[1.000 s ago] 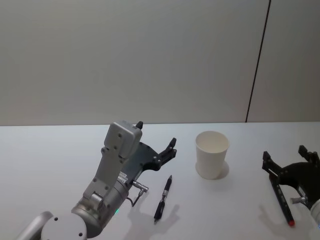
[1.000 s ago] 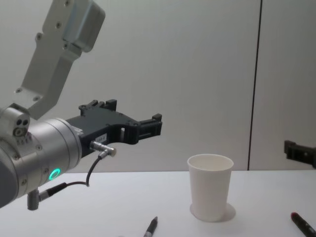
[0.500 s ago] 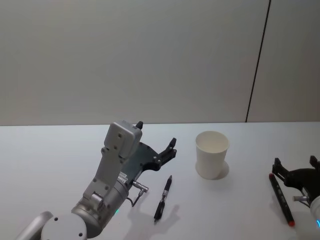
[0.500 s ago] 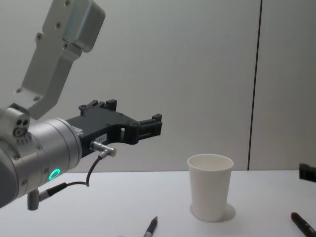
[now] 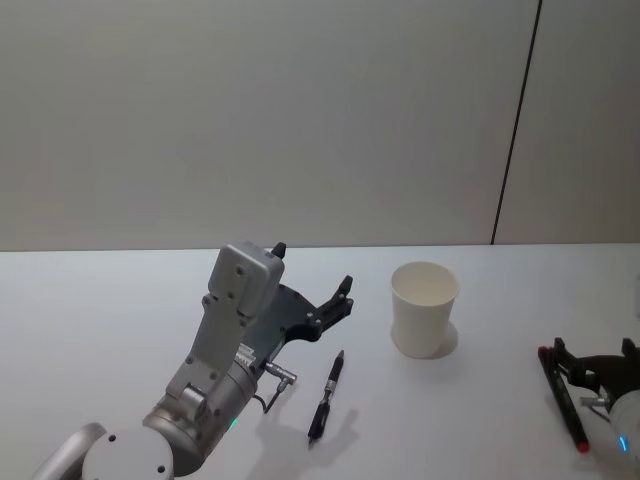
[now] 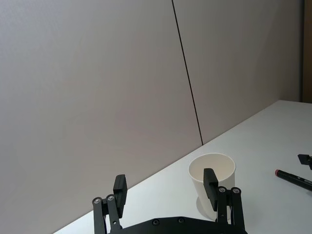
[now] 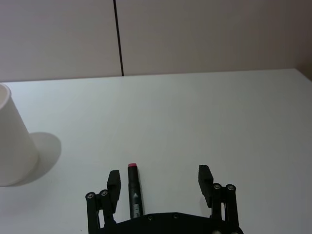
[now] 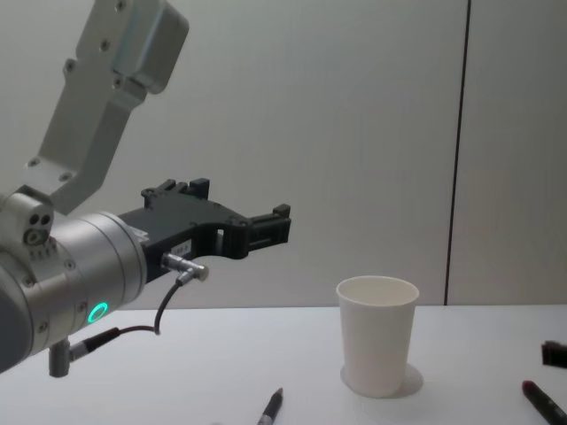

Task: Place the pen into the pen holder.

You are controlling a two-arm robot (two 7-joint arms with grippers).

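Your right gripper (image 7: 159,179) sits low over the near right part of the table (image 5: 120,320), jaws spread wide with nothing in them. The red-tipped marker (image 7: 134,195) lies flat on the table beneath it. In the right wrist view the barrel runs between the two fingers (image 7: 204,178), along the way they point, with its red end ahead of them. That is the relation your next move turns on: the long axis crosses the closing line squarely, so the jaws would pinch across the barrel and not along it. But the marker is off centre, just beside the finger on the cup's side and well apart from the other. I judge you need a small shift towards the cup to centre it, then a short drop before you close.

The paper cup (image 5: 424,308) stands upright with its mouth open, farther back on the table and to the robot's left of the marker, well apart from it. Once gripped, the marker would have to be lifted, tipped upright and carried leftward over the rim.

Your left gripper (image 5: 313,268) hangs above the table left of the cup, jaws likewise parted and empty, pointing roughly towards the cup. A black pen (image 5: 326,397) lies on the table near it, its length running away from the robot with a slight slant. For the marker, the right arm is plainly the nearer one.
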